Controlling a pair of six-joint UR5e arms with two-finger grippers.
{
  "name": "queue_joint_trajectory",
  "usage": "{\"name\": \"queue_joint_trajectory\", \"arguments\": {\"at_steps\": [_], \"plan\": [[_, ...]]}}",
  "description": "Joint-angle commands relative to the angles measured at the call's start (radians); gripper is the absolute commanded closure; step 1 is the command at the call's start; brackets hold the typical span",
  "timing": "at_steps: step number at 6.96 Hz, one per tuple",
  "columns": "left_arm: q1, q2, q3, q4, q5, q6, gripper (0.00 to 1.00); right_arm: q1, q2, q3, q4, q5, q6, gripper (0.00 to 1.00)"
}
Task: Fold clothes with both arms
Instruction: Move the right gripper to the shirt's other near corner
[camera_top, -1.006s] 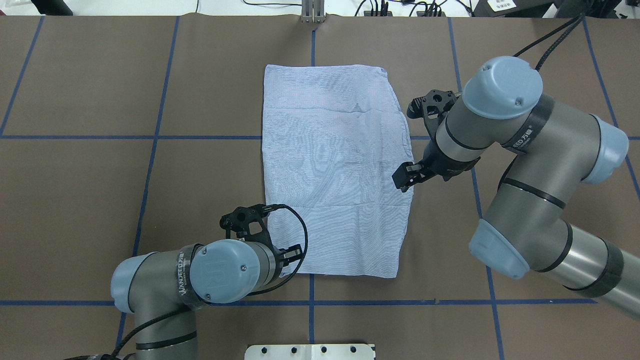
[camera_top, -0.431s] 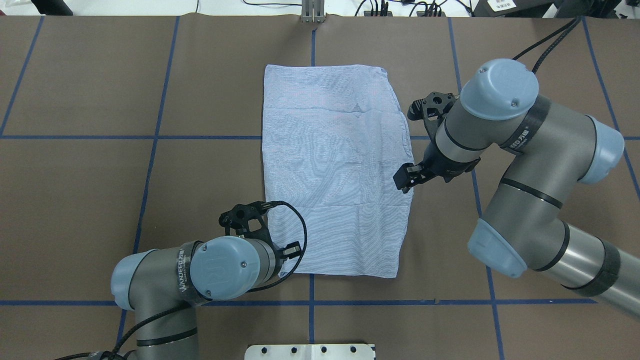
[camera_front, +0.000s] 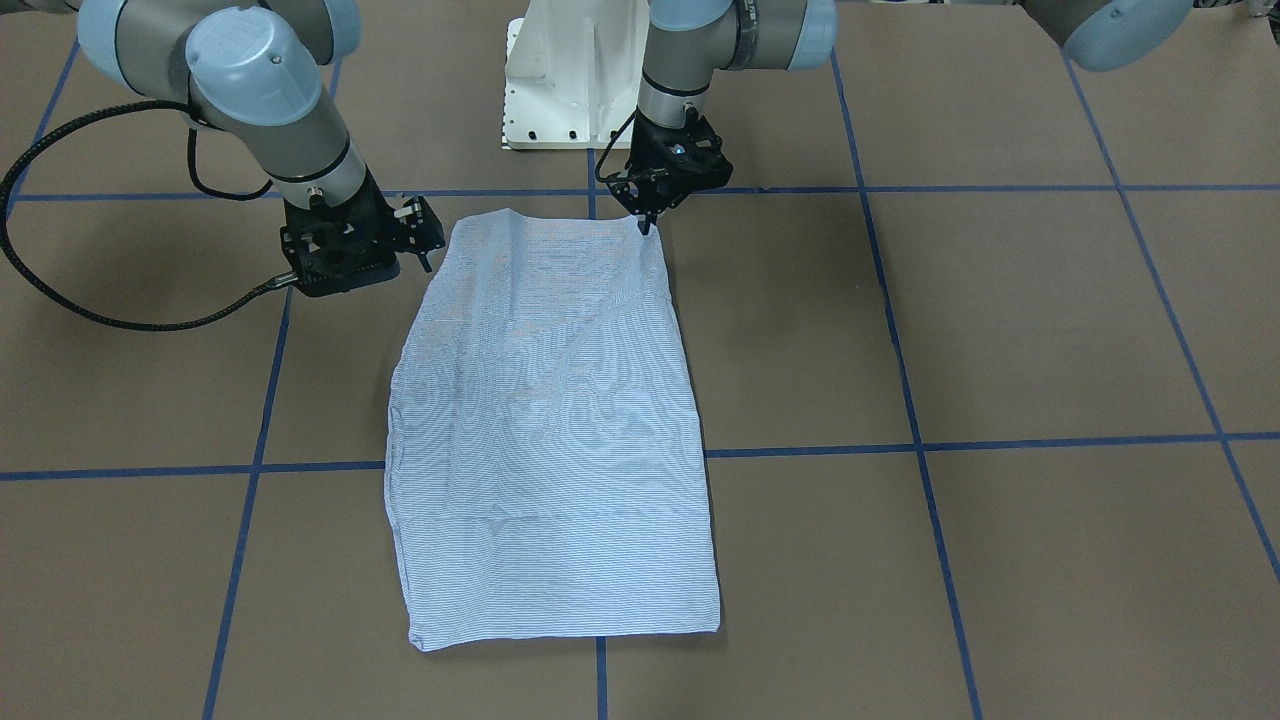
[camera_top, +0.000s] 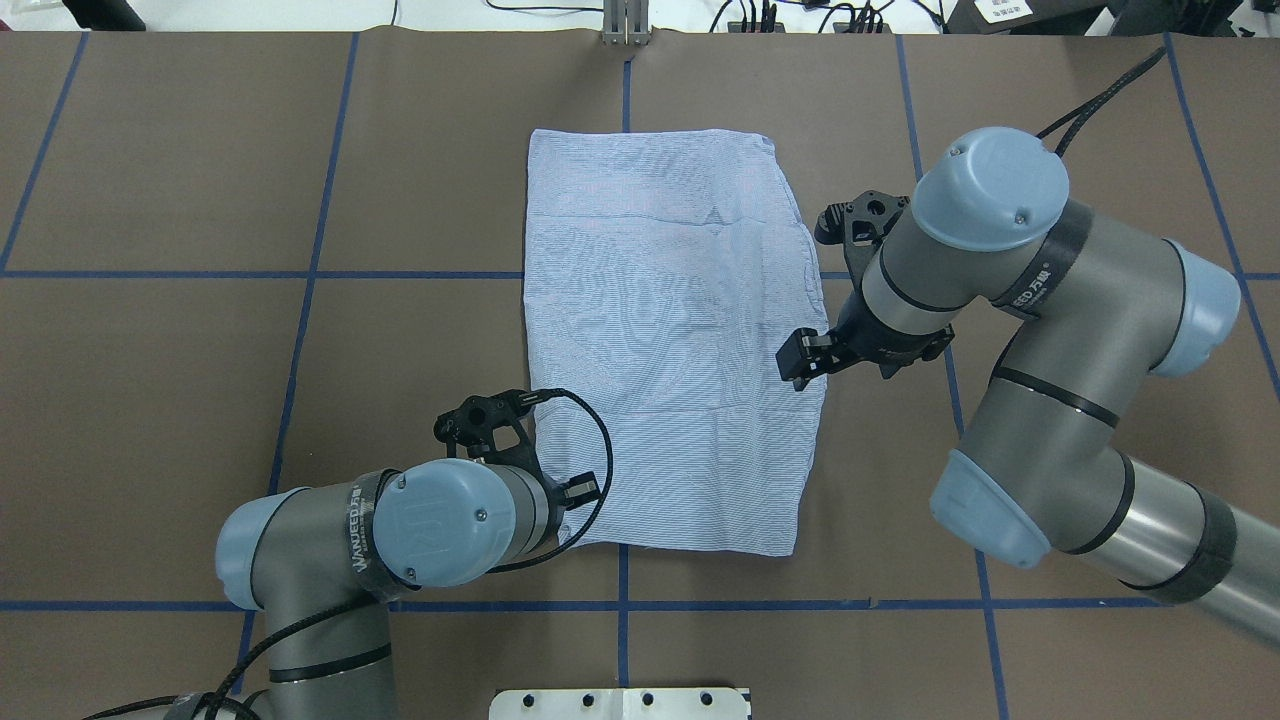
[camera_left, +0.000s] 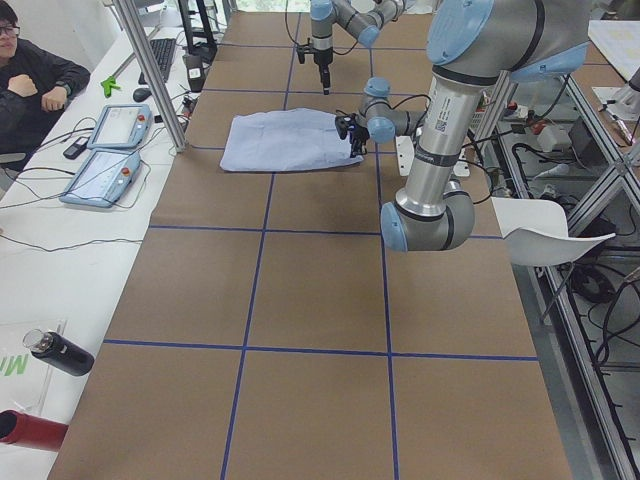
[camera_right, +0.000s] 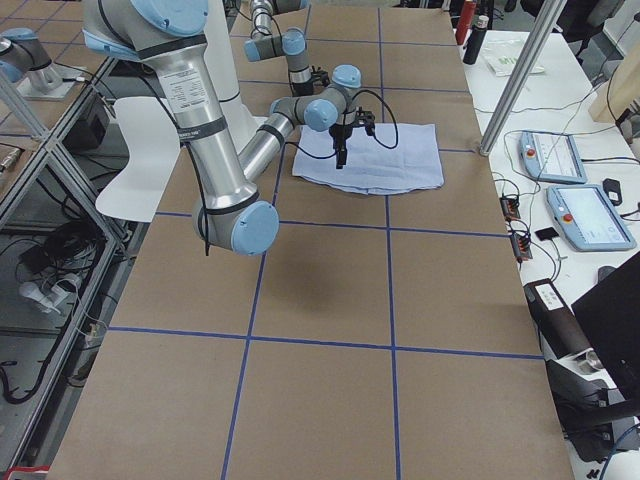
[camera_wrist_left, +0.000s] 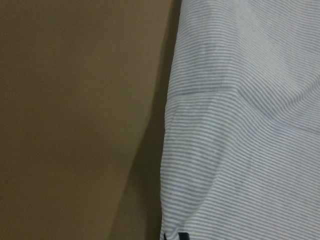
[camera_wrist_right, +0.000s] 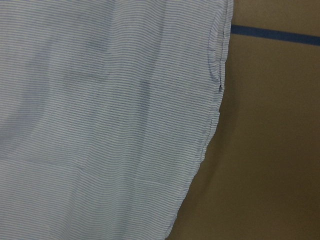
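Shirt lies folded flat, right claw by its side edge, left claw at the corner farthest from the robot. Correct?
No: the left claw is at the shirt corner nearest the robot's base, per the front-facing view. The rest holds.

Brown table crossed by a grid of blue tape lines, folded blue-and-white striped shirt lying flat near the middle, white base plate at the robot's edge.

My left fingers point straight down, pressed together, elbow folded; my right fingers point almost straight down, gap unreadable.
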Motion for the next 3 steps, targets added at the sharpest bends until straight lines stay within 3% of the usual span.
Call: {"name": "queue_joint_trajectory", "arguments": {"at_steps": [1,3], "plan": [[-0.004,0.0,0.001,0.0,0.0,0.004,1.0,-0.109,-0.004,0.003,0.106,-0.043,0.381,0.0],[-0.005,0.0,0.002,0.0,0.0,0.009,1.0,-0.23,0.01,-0.001,0.116,-0.19,0.572,0.0]]}}
